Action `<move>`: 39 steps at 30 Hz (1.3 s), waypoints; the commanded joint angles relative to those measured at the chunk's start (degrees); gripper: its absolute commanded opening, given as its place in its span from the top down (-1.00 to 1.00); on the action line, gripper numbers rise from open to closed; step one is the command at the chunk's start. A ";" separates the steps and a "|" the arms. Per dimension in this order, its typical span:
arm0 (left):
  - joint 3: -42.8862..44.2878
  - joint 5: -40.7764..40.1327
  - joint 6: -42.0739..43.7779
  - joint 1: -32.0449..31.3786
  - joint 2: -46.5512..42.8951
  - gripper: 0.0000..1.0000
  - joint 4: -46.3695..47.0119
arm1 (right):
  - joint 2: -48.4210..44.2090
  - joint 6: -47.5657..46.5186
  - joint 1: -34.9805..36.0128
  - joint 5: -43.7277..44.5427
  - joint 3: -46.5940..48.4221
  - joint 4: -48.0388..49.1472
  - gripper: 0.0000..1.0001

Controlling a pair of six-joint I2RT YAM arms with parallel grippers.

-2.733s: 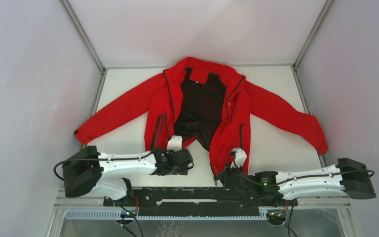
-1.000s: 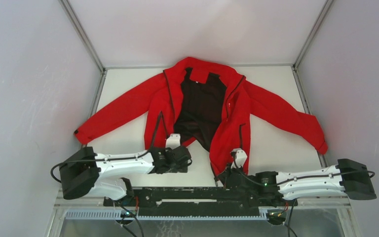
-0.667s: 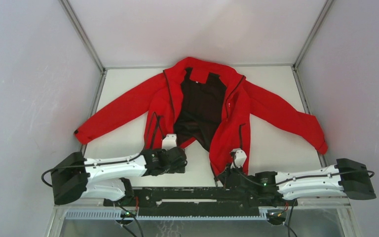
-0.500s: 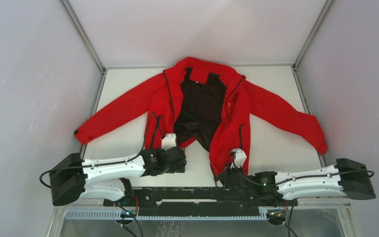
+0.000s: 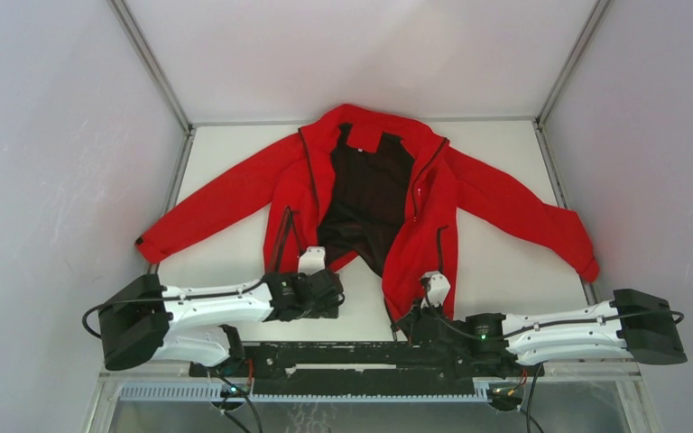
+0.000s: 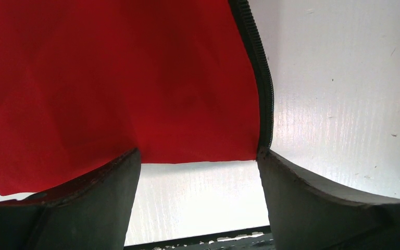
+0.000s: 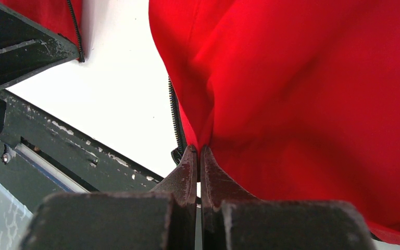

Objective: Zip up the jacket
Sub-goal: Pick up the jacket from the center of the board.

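The soft, limp jacket (image 5: 370,189) lies open on the desk (image 5: 505,262). The right end effector (image 7: 198,151) is clenched on its hem beside the zipper. The left end effector (image 6: 198,154) is released, with the other hem corner between its fingers, probably the best hold.

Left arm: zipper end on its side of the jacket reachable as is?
Probably yes. The left claw is open right at the hem of the jacket, and the zipper ends beside one fingertip, with nothing covering it.
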 commanded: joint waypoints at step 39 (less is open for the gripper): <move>-2.67 5.12 -1.35 -1.82 16.28 0.58 7.52 | -3.78 0.97 -0.46 -0.62 -2.34 1.52 1.00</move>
